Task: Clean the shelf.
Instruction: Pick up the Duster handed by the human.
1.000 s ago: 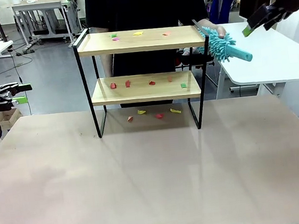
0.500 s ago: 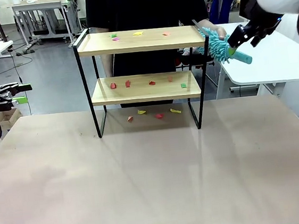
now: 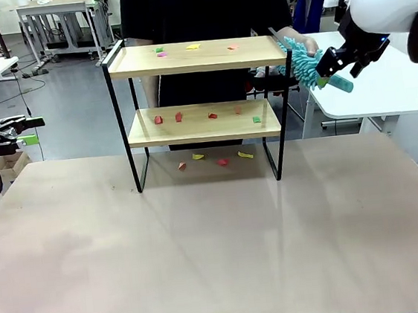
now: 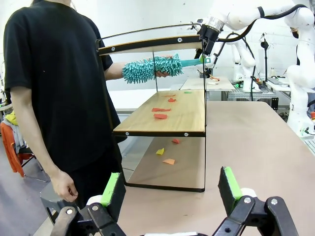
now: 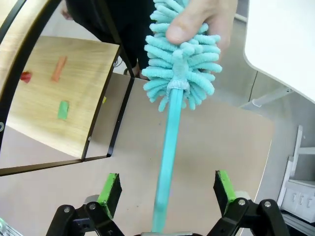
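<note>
Beige and matte, the bench fills the lower half of the front view. One shelf stands at its far middle, made of two pale wooden boards in a thin black metal frame with raised end rails.

Small crumpled scraps lie in three groups. There are four on the top board, five on the lower board and four on the bench beneath the frame, in red, yellow, green and pink. Some are too small to tell their shape.

One person in a black shirt stands behind the shelf, cut off by the upper edge of the frame. A hand grips the fluffy head of a single teal duster at the upper right of the front view, just beside the shelf's top right rail. The head is made of soft chenille fingers, and the handle is a smooth, straight rod. The hand covers part of the head.

The right pincer is spread wide. Its two green pads stand clear on either side of the handle, whose tip blurs at the lower edge.

The left pincer is likewise parted and holds nothing. It sits at the left edge of the front view, well apart from the shelf.
</note>
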`<state>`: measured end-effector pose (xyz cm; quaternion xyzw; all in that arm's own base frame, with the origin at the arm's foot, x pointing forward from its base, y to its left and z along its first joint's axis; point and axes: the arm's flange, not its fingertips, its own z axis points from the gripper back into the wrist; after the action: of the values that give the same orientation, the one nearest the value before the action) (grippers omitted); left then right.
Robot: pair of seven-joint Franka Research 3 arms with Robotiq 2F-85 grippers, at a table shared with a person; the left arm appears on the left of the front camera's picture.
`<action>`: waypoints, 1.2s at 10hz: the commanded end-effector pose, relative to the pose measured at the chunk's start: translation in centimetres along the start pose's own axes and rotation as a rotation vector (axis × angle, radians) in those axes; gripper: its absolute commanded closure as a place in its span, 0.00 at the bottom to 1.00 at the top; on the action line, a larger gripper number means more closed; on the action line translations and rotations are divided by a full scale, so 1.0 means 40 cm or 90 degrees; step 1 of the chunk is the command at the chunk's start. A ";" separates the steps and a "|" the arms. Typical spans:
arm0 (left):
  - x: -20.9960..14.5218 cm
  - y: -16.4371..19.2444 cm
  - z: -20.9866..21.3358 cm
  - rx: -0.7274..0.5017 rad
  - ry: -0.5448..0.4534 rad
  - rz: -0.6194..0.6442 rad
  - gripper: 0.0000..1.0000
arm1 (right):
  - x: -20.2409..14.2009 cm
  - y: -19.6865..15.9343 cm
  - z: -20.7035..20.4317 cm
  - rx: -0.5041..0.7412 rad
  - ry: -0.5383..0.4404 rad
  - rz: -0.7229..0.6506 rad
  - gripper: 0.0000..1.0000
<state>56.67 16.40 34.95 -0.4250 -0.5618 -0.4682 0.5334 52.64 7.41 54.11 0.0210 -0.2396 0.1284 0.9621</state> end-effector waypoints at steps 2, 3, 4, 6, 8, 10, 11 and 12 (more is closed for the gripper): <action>0.003 -0.001 0.000 -0.002 0.005 -0.004 0.00 | 0.016 -0.008 0.000 -0.012 0.017 -0.044 0.60; 0.003 -0.001 0.000 -0.002 0.005 -0.004 0.00 | 0.016 -0.011 -0.002 -0.016 0.024 -0.045 0.97; 0.003 -0.001 0.000 -0.002 0.005 -0.004 0.00 | 0.017 -0.013 -0.002 -0.020 0.029 -0.049 1.00; 0.003 -0.001 0.000 -0.002 0.005 -0.004 0.00 | 0.017 -0.013 -0.002 -0.024 0.033 -0.058 1.00; 0.003 -0.001 0.000 -0.002 0.005 -0.004 0.00 | 0.015 -0.010 0.000 -0.038 0.042 -0.067 1.00; 0.003 -0.001 0.000 -0.002 0.005 -0.004 0.00 | 0.014 -0.015 0.001 -0.050 0.044 -0.083 1.00; 0.003 -0.001 0.000 -0.002 0.005 -0.004 0.00 | 0.012 -0.020 0.002 -0.063 0.043 -0.100 1.00; 0.003 -0.001 0.000 -0.002 0.005 -0.004 0.00 | 0.012 -0.026 0.002 -0.064 0.038 -0.112 1.00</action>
<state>56.67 16.40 34.95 -0.4250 -0.5619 -0.4682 0.5334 52.95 6.44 53.94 0.0068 -0.2132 0.0608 0.9751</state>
